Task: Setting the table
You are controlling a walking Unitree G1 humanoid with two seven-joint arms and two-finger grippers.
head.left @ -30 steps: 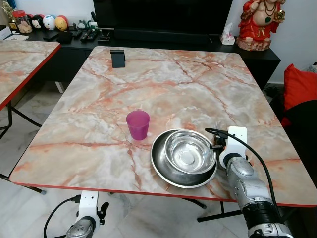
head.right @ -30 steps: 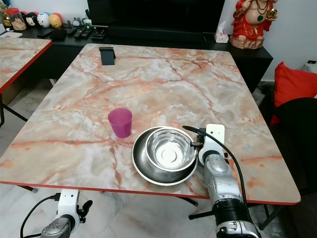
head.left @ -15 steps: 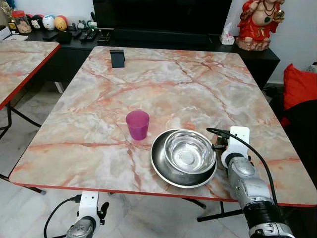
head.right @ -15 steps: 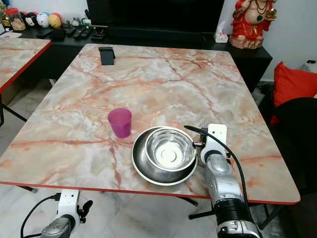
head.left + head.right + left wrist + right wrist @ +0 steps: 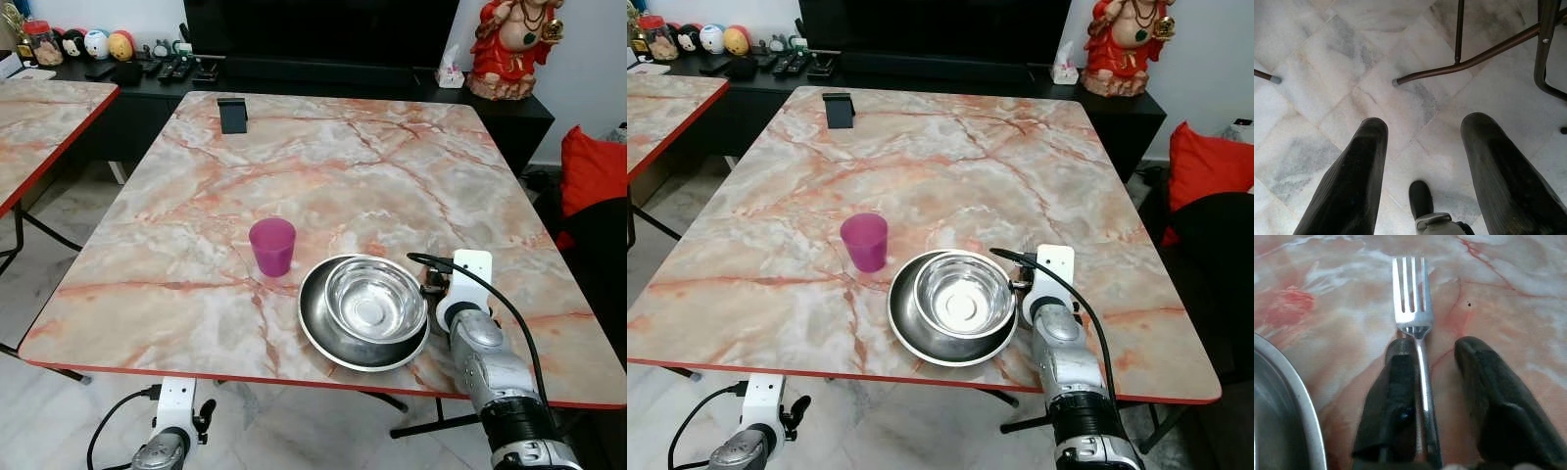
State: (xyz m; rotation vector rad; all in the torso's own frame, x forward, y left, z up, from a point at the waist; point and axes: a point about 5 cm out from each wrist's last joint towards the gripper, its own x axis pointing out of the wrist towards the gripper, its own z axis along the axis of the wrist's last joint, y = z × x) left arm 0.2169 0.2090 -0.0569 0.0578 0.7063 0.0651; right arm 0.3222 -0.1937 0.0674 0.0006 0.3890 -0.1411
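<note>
Fork (image 5: 1418, 357) is lying flat on the marble table (image 5: 323, 166), just right of the steel bowl (image 5: 374, 299) nested in its plate (image 5: 328, 338), purple cup (image 5: 272, 246) nearby. At the right wrist, the right gripper (image 5: 1432, 362) is straddling the handle, fingers apart. Left gripper (image 5: 1425, 147) is hanging wide over the floor (image 5: 1317, 54).

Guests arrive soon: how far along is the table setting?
Partly done: steel bowl sits in the plate, pink cup beside them. In hand: the right tool, open, has the fork lying on the table between its fingers, right of the plate. Left: idle.
</note>
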